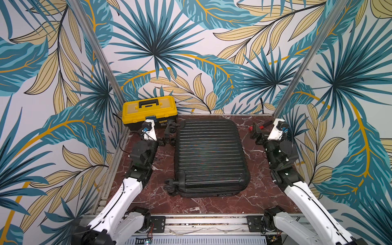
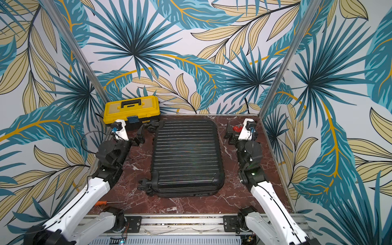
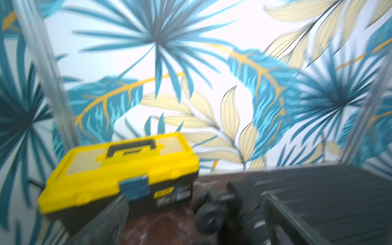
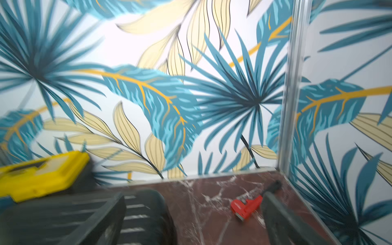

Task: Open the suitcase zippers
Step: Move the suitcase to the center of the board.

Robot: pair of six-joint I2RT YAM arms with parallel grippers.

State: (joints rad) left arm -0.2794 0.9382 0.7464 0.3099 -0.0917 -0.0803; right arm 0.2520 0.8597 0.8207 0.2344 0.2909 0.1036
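Note:
The black ribbed suitcase lies flat and closed in the middle of the table, wheels toward the left. Its zippers run as a thin dark seam along the side wall; the pulls are too small to make out. My left gripper hovers open beside the case's far-left corner, facing a wheel. On the other side my right gripper stands open off the far-right corner. Neither touches the case.
A yellow-and-black toolbox stands at the back left, close to the left gripper. A red wrench lies at the back right near the right gripper. An orange-handled screwdriver lies front left. Patterned walls enclose three sides.

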